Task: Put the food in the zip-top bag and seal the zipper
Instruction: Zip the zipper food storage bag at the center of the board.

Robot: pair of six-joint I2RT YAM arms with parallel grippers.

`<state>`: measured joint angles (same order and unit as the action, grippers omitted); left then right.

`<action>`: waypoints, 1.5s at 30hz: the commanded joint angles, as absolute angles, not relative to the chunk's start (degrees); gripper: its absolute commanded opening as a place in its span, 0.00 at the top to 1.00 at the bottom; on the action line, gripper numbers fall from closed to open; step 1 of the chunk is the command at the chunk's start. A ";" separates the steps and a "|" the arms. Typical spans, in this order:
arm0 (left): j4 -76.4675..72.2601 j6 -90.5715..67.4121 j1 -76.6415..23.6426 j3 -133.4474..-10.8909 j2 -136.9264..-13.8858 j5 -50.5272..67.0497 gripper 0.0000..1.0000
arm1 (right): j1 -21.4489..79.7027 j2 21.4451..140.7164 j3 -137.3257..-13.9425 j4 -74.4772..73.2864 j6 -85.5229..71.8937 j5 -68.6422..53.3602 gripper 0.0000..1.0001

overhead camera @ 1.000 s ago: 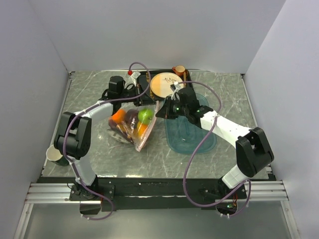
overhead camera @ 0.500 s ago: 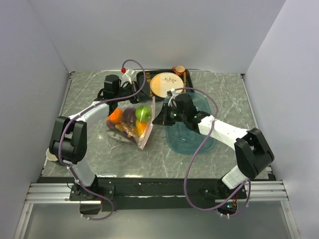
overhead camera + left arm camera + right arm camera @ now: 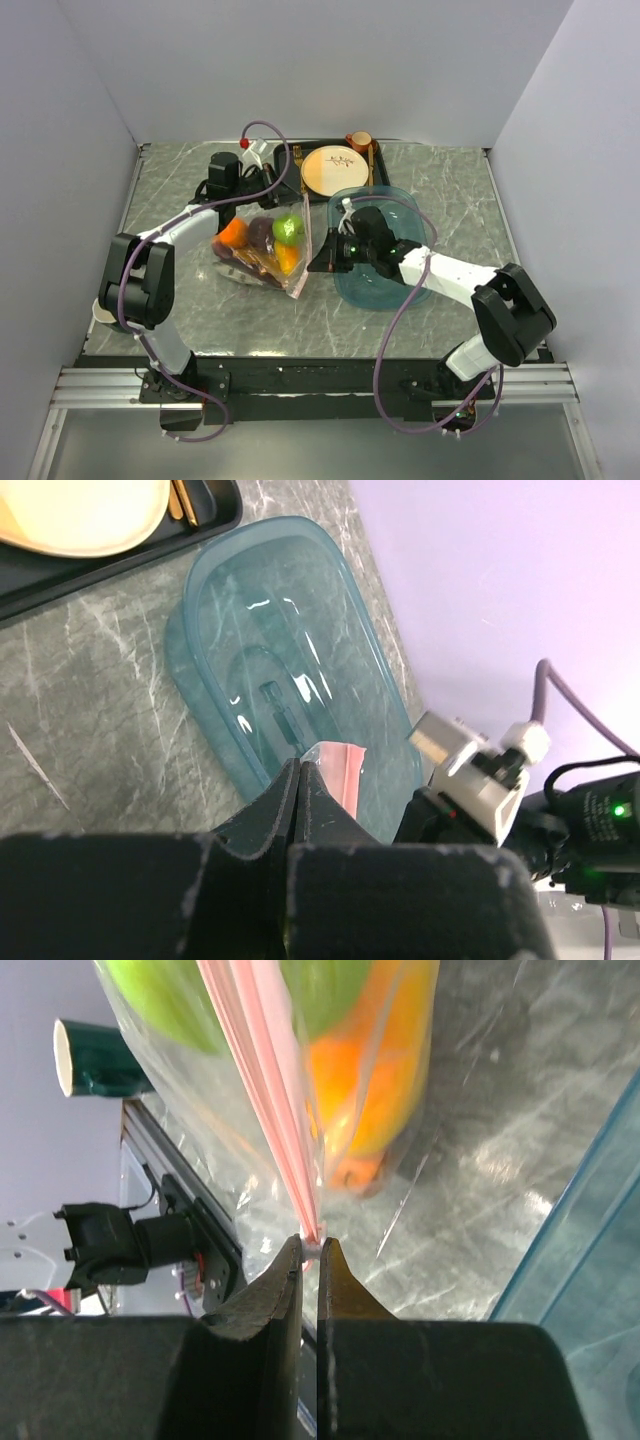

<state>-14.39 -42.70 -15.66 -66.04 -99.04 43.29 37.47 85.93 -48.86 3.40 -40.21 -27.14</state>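
Zipper (image 3: 266, 1095) pinched in right hand (image 3: 310, 1248), other end in left hand (image 3: 298, 772)

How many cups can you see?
2. A brown cup stands at the back. A green cup is at the far left, half hidden by the left arm. No others show.

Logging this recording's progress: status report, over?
Left gripper shut on zipper. Right gripper shut on zipper too. Food inside zip-top bag; seal unconfirmed. Teal tray beside bag, not blocking.
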 commanded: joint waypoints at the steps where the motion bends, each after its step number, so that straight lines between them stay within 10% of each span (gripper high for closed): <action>1: -21.09 -43.15 -14.59 -66.71 -98.09 40.34 0.99 | 39.28 83.32 -46.85 2.63 -41.40 -30.32 0.95; 22: -15.22 -40.09 -15.90 -68.72 -100.55 42.72 0.99 | 44.47 84.99 -44.73 -1.12 -45.09 -23.83 0.92; 45: 14.06 -28.12 -28.39 -85.78 -108.98 18.64 0.99 | 44.47 84.99 -48.87 -12.48 -48.25 -8.00 0.92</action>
<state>9.74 -30.48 -26.55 -81.67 -108.09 23.83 44.01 87.57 -46.15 -9.17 -49.60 -13.34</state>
